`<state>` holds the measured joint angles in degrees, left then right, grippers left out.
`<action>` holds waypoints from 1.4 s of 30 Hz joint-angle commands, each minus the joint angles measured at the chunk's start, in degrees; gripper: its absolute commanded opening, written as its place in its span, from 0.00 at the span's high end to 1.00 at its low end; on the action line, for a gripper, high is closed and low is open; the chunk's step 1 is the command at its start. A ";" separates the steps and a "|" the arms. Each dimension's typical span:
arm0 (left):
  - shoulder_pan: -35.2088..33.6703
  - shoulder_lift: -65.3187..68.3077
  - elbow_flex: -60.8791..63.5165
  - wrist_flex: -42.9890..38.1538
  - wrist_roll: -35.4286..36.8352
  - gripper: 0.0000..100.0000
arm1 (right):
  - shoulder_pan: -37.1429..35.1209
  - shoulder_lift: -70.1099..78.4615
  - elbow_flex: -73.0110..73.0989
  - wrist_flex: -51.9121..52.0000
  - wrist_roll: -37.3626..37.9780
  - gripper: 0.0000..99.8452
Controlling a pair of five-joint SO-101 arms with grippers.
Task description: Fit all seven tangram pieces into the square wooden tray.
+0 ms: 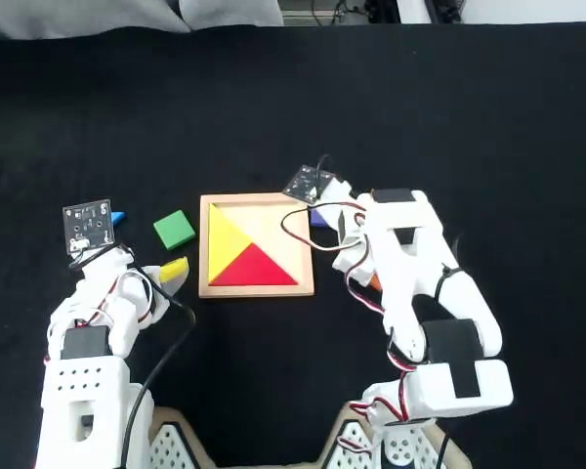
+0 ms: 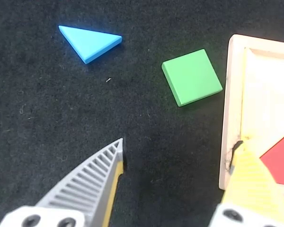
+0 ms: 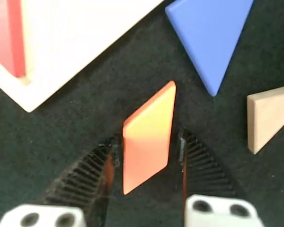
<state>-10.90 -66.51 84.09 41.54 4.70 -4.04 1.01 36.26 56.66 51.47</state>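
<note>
The square wooden tray (image 1: 257, 287) lies mid-table and holds a yellow triangle (image 1: 227, 241) and a red triangle (image 1: 262, 264). Left of it lie a green square (image 1: 174, 231) and a light blue triangle (image 2: 90, 41). My left gripper (image 2: 177, 158) hovers open and empty near the tray's left rim (image 2: 231, 94), short of the green square (image 2: 192, 76). My right gripper (image 3: 146, 151) is low on the tray's right side, open, with its fingers close on either side of an orange parallelogram (image 3: 148, 137) that lies on the cloth. A dark blue triangle (image 3: 210, 38) and a plain wooden triangle (image 3: 270, 118) lie just beyond.
Black cloth covers the table. In the high view the right arm (image 1: 410, 264) hides most of the pieces to the right of the tray, with a bit of the dark blue triangle (image 1: 319, 217) showing. The tray corner (image 3: 75, 52) lies close to the orange piece.
</note>
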 commanded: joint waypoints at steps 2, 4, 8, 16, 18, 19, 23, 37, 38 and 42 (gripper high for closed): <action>0.57 -0.62 -0.31 -1.05 -0.35 0.65 | 2.55 0.04 -2.51 -0.62 0.97 0.84; 0.57 -0.62 -0.31 -1.05 -0.35 0.65 | 2.73 0.04 -2.24 -0.62 3.16 0.88; 0.57 -0.62 -0.31 -1.05 -0.35 0.65 | 2.73 -0.40 -2.07 -0.62 1.93 0.85; 0.57 -0.62 -0.31 -1.05 -0.35 0.65 | 2.29 -4.97 -2.42 0.79 -1.76 0.80; 0.57 -0.62 -0.31 -1.05 -0.35 0.65 | 1.32 -6.99 -1.19 1.58 -1.76 0.80; 0.57 -0.62 -0.31 -1.05 -0.35 0.65 | 0.70 -7.96 -0.31 1.93 -1.67 0.80; 0.57 -0.62 -0.31 -1.05 -0.35 0.65 | -0.35 -11.12 2.68 1.41 -1.67 0.80; 0.57 -0.62 -0.31 -1.05 -0.35 0.65 | -0.09 0.31 -0.22 -0.09 -2.02 0.80; 0.57 -0.62 -0.31 -1.05 -0.35 0.65 | -0.09 1.10 -0.84 -0.09 -2.11 0.80; 0.57 -0.62 -0.31 -1.05 -0.35 0.65 | 0.53 3.03 -2.86 -0.18 -2.11 0.80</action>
<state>-10.90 -66.51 84.09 41.54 4.70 -3.43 3.12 36.53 57.27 50.24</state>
